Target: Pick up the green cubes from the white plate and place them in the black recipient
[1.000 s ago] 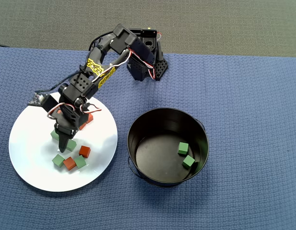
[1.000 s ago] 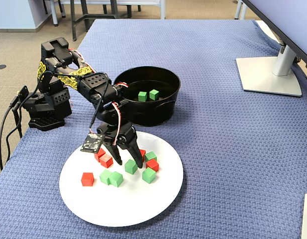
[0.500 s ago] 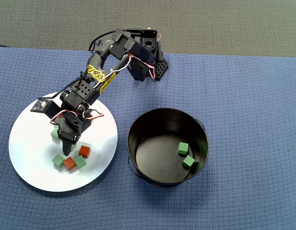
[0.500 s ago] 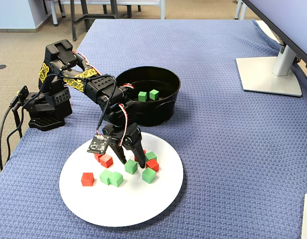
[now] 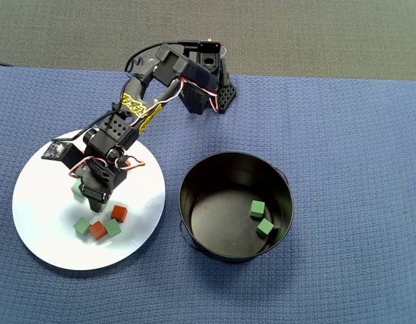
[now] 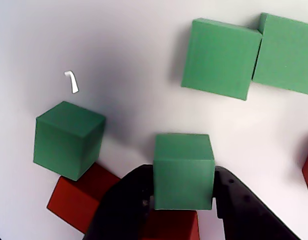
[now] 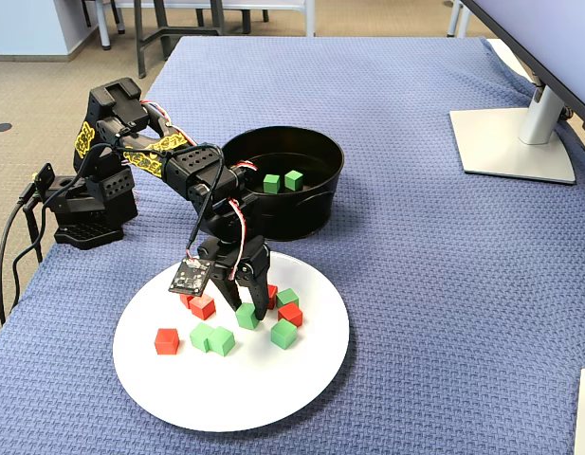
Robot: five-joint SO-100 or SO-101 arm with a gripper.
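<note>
The gripper (image 7: 250, 310) is lowered onto the white plate (image 7: 273, 389), and in the wrist view a green cube (image 6: 183, 171) is seen clamped between the two black fingers (image 6: 121, 205), with a red cube (image 6: 81, 197) lying just beside them at the lower left. Another green cube (image 6: 68, 139) is seen in that view touching the red cube, and two more green cubes (image 6: 221, 58) lie edge to edge at the upper right. In the fixed view, the remaining green and red cubes are scattered near the gripper on the plate, with one red cube (image 7: 166, 340) set apart to the left. The black pot (image 5: 236, 206) stands on the blue cloth (image 5: 356, 169) just beside the plate, and two green cubes (image 5: 257, 208) are seen resting on its bottom in the overhead view.
</note>
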